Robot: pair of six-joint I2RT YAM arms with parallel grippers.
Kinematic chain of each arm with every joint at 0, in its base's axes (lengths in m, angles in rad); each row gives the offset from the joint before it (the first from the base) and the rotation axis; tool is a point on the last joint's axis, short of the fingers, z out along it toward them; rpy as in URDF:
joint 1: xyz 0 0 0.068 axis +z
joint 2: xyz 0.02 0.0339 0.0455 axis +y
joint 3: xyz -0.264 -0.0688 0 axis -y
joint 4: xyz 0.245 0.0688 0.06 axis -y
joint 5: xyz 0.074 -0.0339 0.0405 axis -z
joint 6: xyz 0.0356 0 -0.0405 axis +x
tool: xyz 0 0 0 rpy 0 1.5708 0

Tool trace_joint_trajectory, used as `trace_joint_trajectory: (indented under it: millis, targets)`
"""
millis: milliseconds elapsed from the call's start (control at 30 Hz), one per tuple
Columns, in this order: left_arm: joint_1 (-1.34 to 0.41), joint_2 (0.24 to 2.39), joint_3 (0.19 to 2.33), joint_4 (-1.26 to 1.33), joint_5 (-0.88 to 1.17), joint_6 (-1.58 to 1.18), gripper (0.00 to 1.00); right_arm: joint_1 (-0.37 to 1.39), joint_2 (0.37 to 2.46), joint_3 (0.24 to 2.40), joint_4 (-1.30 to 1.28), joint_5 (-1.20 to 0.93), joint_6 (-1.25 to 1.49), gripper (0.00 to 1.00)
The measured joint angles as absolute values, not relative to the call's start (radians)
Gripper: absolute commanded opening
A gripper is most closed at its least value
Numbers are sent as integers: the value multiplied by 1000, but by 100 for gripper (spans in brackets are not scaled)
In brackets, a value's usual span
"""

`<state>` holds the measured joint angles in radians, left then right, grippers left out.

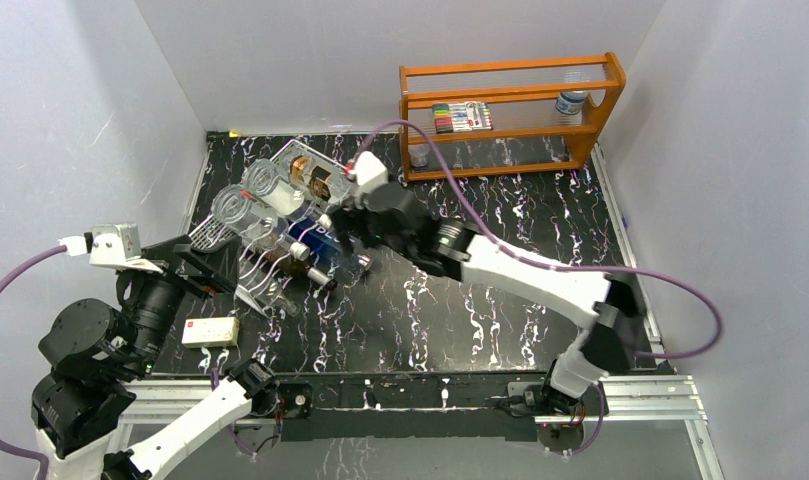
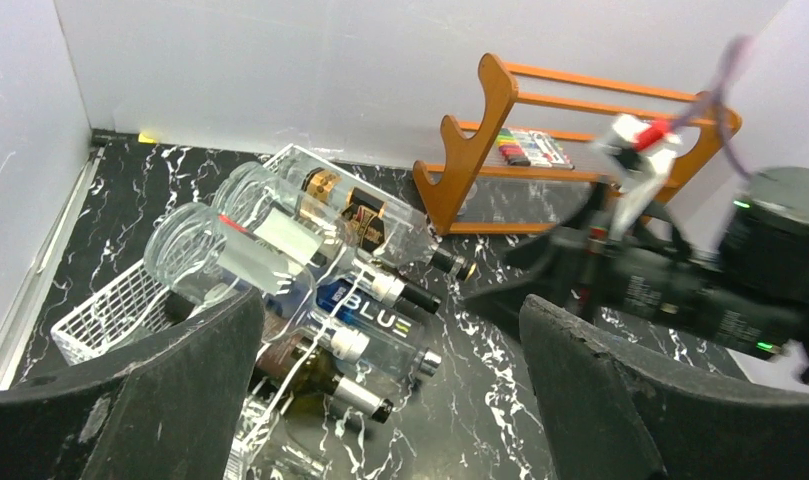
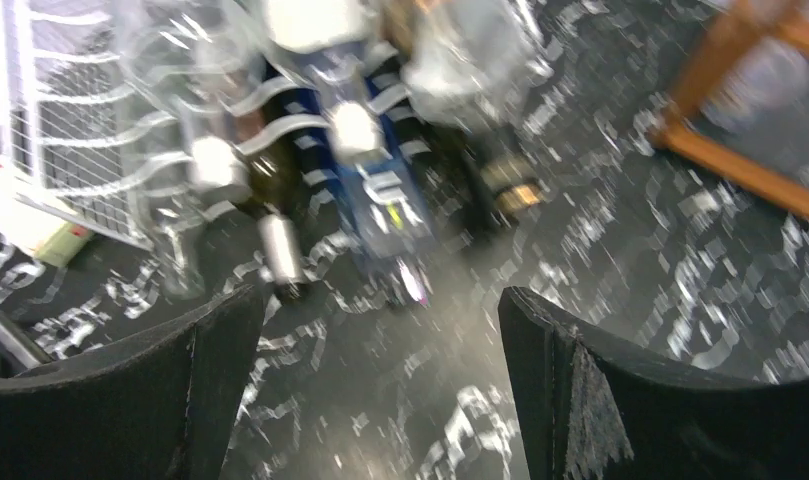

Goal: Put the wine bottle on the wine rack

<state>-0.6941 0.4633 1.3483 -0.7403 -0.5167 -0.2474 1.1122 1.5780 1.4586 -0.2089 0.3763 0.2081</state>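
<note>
Right pincer gapes empty, the wine bottle lying on the wine rack at my twelve o'clock; my left pincer stands open too, holding nothing.

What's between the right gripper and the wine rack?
Only bare tabletop, up to the bottle necks sticking out of the wine rack; right wrist view.

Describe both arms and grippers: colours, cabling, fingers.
The left arm and right arm both mix white link shells with round black joint housings. Each wrist carries a small white camera block fed by a purple cable; the right one's plug is red. The left gripper and right gripper have wide matt-black fingers with curved inner edges.
</note>
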Motion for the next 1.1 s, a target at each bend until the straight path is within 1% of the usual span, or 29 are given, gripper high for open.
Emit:
trace_joint_trajectory:
  millis: [100, 233, 400, 533, 800, 1100]
  targets:
    - [-694, 470, 1350, -787, -516, -260, 98, 1112, 1414, 1311, -278, 481, 247, 98]
    - [-694, 504, 1350, -837, -515, -275, 98, 1111, 1224, 1214, -408, 611, 315, 98]
    - [-694, 553, 1361, -872, -501, -288, 98, 1111, 1016, 1188, -532, 743, 364, 98]
    - [-694, 565, 1411, -885, -476, -287, 98, 1111, 863, 1196, -612, 830, 368, 98]
    - [-694, 548, 1522, -859, -435, -231, 98, 1111, 739, 1282, -685, 926, 334, 98]
    - [-694, 522, 1525, -837, -399, -195, 98, 1111, 706, 1288, -695, 960, 304, 98]
